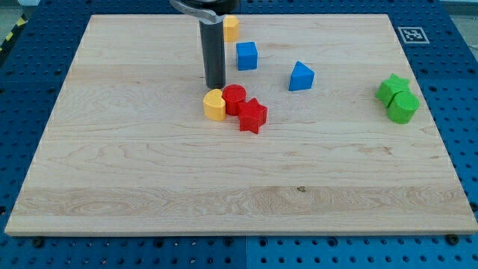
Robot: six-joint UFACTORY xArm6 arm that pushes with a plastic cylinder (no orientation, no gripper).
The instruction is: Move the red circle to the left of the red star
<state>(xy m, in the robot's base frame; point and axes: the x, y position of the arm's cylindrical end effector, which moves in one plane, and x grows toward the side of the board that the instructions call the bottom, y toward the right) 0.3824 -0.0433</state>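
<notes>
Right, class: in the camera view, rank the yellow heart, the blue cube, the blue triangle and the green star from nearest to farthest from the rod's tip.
From my tip:
1. Yellow heart, just below it.
2. Blue cube, up and to the view's right.
3. Blue triangle, farther right.
4. Green star, far right.

The wooden board (149,194) carries eight blocks (red, yellow, blue, green) on a blue table (30,75).

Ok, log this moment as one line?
tip: just above yellow heart | red circle: touching red star, upper-left of it | placement: not clearly left yet
</notes>
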